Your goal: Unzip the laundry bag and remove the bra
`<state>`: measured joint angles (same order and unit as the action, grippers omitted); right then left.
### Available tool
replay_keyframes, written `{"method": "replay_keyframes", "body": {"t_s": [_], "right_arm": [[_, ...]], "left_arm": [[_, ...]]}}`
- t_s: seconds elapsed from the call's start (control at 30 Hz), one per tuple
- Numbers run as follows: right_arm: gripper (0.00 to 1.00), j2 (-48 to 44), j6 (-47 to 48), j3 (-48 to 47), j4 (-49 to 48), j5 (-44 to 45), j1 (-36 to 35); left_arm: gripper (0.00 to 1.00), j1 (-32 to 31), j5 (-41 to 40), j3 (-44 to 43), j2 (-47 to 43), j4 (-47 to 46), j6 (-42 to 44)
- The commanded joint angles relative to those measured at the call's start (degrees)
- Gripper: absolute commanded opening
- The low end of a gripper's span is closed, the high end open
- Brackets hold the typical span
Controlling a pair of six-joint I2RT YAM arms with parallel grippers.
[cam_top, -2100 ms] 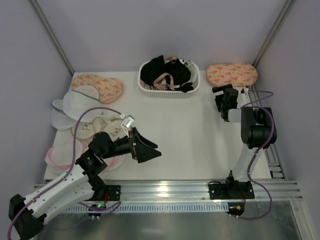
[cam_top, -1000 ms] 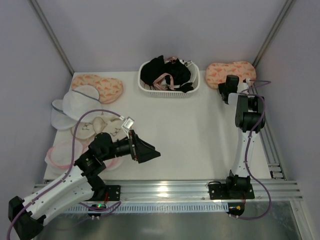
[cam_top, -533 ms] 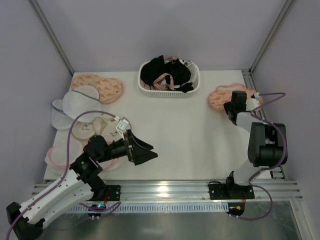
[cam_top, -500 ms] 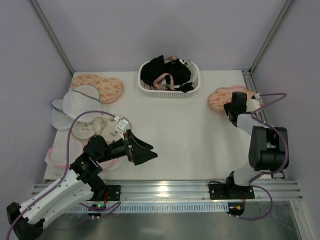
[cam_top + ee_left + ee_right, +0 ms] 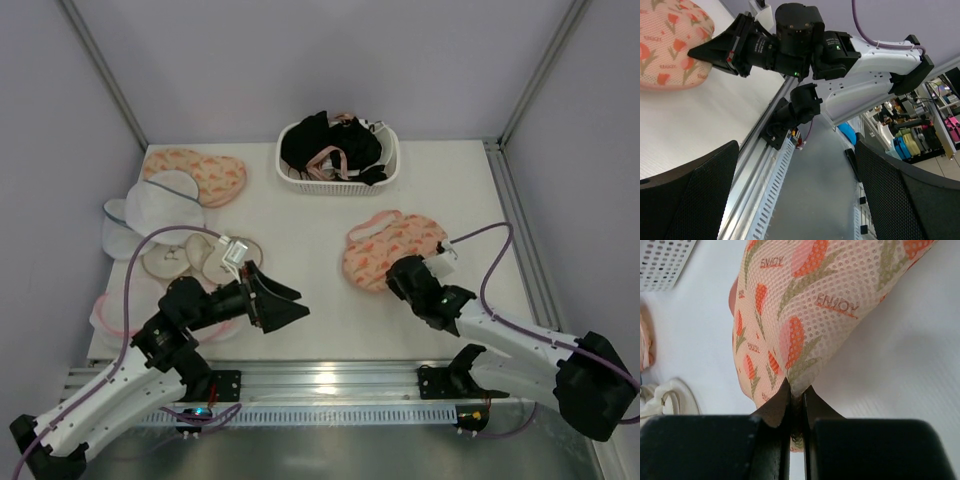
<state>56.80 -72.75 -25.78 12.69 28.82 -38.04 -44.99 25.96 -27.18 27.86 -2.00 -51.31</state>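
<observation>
Laundry bag laid right of table centre, near edge pinched by right gripper, fingers pressed together on mesh. Left gripper spread, empty, near-left, well apart from bag. Bag contents hidden; zip state indiscernible.

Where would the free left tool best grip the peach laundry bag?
On the laundry bag, probably the pink zip rim at its left end, approached from the left: the right tool pinches the near edge, so that end lies free, facing the open left tool.

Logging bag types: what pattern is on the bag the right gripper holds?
The laundry bag: peach mesh with orange-pink tulips; clearest in the right wrist view.
</observation>
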Motion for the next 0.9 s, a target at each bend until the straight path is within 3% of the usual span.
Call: {"method": "replay_keyframes", "body": {"t_s": [0.0, 0.13, 0.17, 0.27, 0.3, 0.4, 0.47, 0.53, 0.63, 0.87], "right_arm": [[0.04, 2.69, -10.91, -2.43, -0.29, 12.13, -5.89], [0.04, 11.91, -18.29, -4.98, -7.48, 16.87, -13.01], [0.07, 13.24, -18.13, -5.07, -14.64, 17.23, -14.94], [0.35, 18.15, -10.15, -5.68, -31.33, 13.31, -15.66], [0.54, 19.22, -8.13, -5.68, -35.15, 11.89, -15.75], [0.68, 21.77, 1.53, -4.20, -52.55, 3.83, -15.49], [0.72, 23.26, 6.19, -2.35, -64.99, -2.50, -14.35], [0.75, 23.28, 6.92, -0.60, -69.54, -10.34, -13.12], [0.80, 16.79, 9.99, 0.64, -65.28, -10.63, -13.28], [0.82, -7.29, 17.64, -2.60, -30.51, -8.52, -13.37]], "left_arm": [[0.99, -0.18, -0.20, -1.38, -1.22, 0.06, -0.46], [0.99, -0.18, -0.55, -1.82, -2.19, 1.38, -0.46], [1.00, -0.18, -0.90, -2.17, -2.80, 1.99, -0.11], [0.99, -0.10, -1.61, -2.88, -3.94, 5.15, 0.42], [1.00, -0.10, -1.61, -3.05, -4.12, 5.51, 0.51], [0.99, -0.18, -1.78, -3.23, -4.74, 6.65, 0.86], [1.00, -0.10, -1.79, -3.14, -4.74, 6.66, 0.77], [0.99, -0.18, -1.79, -2.70, -4.39, 6.22, 0.51], [1.00, -0.18, -2.05, -2.18, -3.08, 5.61, -0.28], [1.00, -0.10, -2.57, 1.16, 3.07, -2.90, -4.24]]}}
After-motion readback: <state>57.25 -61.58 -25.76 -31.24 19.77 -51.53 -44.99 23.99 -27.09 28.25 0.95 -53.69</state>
